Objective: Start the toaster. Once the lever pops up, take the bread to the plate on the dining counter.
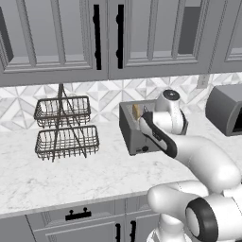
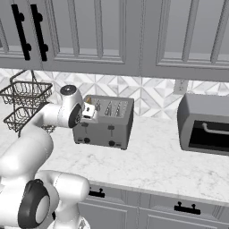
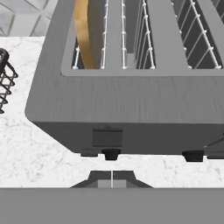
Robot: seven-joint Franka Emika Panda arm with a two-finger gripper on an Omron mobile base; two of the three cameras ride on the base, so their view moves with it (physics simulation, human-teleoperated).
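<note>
Toaster point(image 3: 131, 105) still to be started, judging by the bread point(image 3: 82, 35) standing tall in the leftmost slot and by the dark lever block point(image 3: 107, 138) sitting high on the front face. Jaws point(image 3: 112, 179) pressed together with nothing between them, poised just in front of and over that lever. Likely at the pressing step, or just finishing it; hard to say whether the lever has latched. Next move, as a guess: hold off clear of the slots, wait for the pop, then open up and come down over the bread's top edge for the lift.

Seen from the left base: toaster point(image 1: 137, 130) on the marble bench point(image 1: 71, 175), bread point(image 1: 136, 112) peeking yellow from the near slot, wrist masking most of the front, a two-tier wire basket point(image 1: 64, 127) well apart to the left.

Seen from the right base: toaster point(image 2: 105, 123) front fully exposed with its small dark knobs, the hand at its left end, plus a darker rounded appliance point(image 2: 203, 123) well apart on the right.

From the hand camera alone: slot wires, bread crust and lever detail close up. Plate and dining counter beyond these pictures.
</note>
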